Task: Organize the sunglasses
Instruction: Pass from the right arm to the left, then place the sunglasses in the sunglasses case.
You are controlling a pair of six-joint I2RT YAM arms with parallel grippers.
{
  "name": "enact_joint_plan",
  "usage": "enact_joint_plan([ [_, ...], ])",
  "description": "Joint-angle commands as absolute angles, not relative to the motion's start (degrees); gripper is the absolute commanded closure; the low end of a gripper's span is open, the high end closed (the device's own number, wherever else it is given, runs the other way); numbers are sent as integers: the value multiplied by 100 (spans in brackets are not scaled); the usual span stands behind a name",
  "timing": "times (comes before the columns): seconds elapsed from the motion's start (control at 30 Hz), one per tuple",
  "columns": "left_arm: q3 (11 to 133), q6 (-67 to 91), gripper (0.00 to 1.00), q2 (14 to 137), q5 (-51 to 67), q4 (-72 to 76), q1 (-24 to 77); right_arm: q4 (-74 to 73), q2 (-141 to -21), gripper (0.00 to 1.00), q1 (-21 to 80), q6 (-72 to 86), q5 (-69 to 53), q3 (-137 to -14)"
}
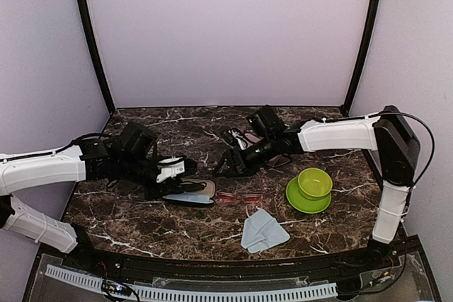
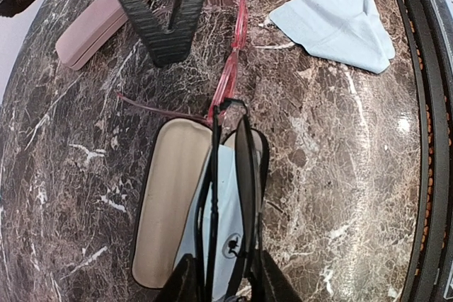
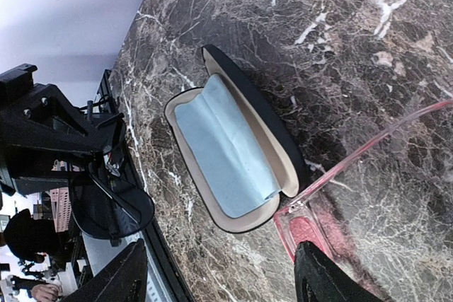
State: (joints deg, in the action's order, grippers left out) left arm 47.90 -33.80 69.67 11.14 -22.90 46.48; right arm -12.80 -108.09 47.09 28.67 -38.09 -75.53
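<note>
Left hand (image 2: 225,284) clenched on the black sunglasses (image 2: 230,196), held edge-up just over the open case (image 2: 159,210) lined with a blue cloth (image 3: 226,150); right hand (image 3: 223,274) spread wide above the pink sunglasses (image 2: 230,68) lying on the table (image 1: 141,224) at the case's end.

An open black hard case (image 2: 166,196) with a cream lining lies on the dark marble table (image 1: 141,225), a light blue cloth (image 3: 226,148) spread inside it. A second blue cloth (image 1: 263,231) lies loose nearer the front edge. A closed pink case (image 2: 92,30) lies farther back. A lime green bowl (image 1: 314,182) sits on a matching plate (image 1: 296,201).
</note>
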Motion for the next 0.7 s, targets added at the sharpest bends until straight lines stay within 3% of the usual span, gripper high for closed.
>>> enact_joint_plan([
  [0.0, 5009, -3401, 72, 7180, 1625, -2485, 4337, -1383, -10649, 29, 4712, 2600, -3277, -7478],
  [0.67, 6833, -4190, 72, 9289, 2394, -4300, 3983, -786, -9968, 30, 4703, 2389, -3292, -6641],
])
